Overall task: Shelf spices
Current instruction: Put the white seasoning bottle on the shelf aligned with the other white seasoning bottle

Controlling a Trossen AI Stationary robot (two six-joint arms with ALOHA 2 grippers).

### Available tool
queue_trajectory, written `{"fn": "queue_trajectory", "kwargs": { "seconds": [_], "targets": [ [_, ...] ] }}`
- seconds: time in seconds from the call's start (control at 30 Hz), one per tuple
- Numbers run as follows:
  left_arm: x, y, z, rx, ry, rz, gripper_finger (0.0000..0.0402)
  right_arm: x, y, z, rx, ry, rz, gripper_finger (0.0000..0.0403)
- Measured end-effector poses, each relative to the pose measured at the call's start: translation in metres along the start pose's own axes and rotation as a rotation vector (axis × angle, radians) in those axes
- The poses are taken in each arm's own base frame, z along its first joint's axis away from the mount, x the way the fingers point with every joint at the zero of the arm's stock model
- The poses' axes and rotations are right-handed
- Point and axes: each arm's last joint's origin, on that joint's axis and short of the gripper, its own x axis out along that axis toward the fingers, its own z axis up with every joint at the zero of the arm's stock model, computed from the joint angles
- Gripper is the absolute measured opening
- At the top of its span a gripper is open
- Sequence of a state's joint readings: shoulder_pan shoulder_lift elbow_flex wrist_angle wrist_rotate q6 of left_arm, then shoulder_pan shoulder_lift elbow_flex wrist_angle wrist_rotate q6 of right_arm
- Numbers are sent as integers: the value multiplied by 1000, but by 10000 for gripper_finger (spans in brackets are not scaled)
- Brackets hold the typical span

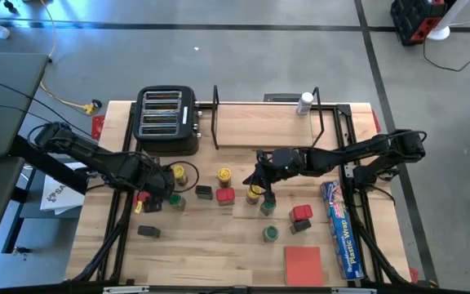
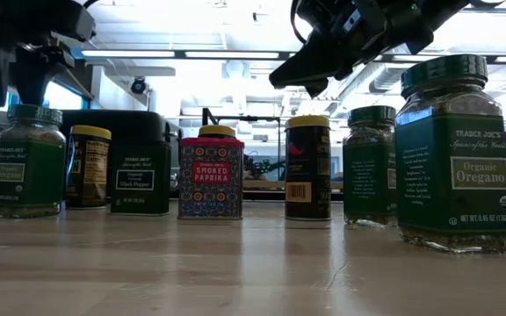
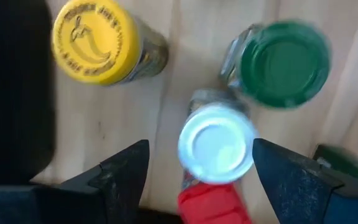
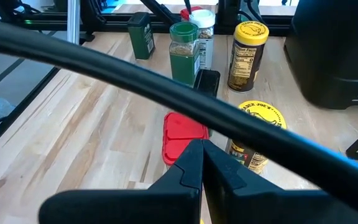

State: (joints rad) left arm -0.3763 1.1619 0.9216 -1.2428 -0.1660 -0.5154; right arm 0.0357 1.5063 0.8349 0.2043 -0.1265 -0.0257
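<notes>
White-lid jar (image 3: 217, 144) right between my left fingers (image 3: 127, 169), not gripped yet, left gripper (image 1: 155, 198) wide open. Shelf (image 1: 276, 122) far off, one jar on it. Next: drop, squeeze, lift. Right gripper (image 1: 259, 177) closed, empty, above yellow jar (image 4: 258, 127).

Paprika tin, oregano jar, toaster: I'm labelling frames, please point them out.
Paprika tin (image 2: 211, 178): low view, on its front label.
Oregano jar (image 2: 453, 171): low view, on its front label.
Toaster (image 1: 167, 119): high view, on its slotted top.
</notes>
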Motion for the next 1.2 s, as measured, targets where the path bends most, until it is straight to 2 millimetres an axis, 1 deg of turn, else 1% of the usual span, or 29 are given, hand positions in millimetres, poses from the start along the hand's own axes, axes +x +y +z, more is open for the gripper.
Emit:
{"fn": "queue_trajectory", "kwargs": {
  "seconds": [0.27, 0.47, 0.57, 0.77, 0.87, 0.93, 1.0, 1.13, 1.2],
  "targets": [
    [19, -4, -3, -26, 19, -51, 282, 0, 0, 0, 3, 1, 0, 0],
    [21, -3, -4, -14, 14, -41, 280, 1, 5, 0, -5, 2, 13, 0],
    [21, -4, -3, 13, 2, -45, 263, 1, 8, 0, -10, 2, 22, 0],
    [20, -4, -1, 5, -12, -54, 195, -5, 12, 5, 0, -17, -9, 0],
    [19, -4, -2, -23, 3, -55, 195, -13, 15, 11, -7, -36, -35, 0],
    [14, -2, -4, -30, 37, -40, 195, -21, 17, 17, -11, -63, -49, 0],
    [2, 0, -3, -36, 47, -24, 195, -29, 19, 22, -14, -86, -58, 0],
    [-33, 7, 0, -66, 35, 37, 195, -43, 27, 29, -23, -111, -96, 0],
    [-53, 10, 3, -91, -11, 44, 195, -49, 31, 32, -27, -125, -121, 0]
  ]
}}
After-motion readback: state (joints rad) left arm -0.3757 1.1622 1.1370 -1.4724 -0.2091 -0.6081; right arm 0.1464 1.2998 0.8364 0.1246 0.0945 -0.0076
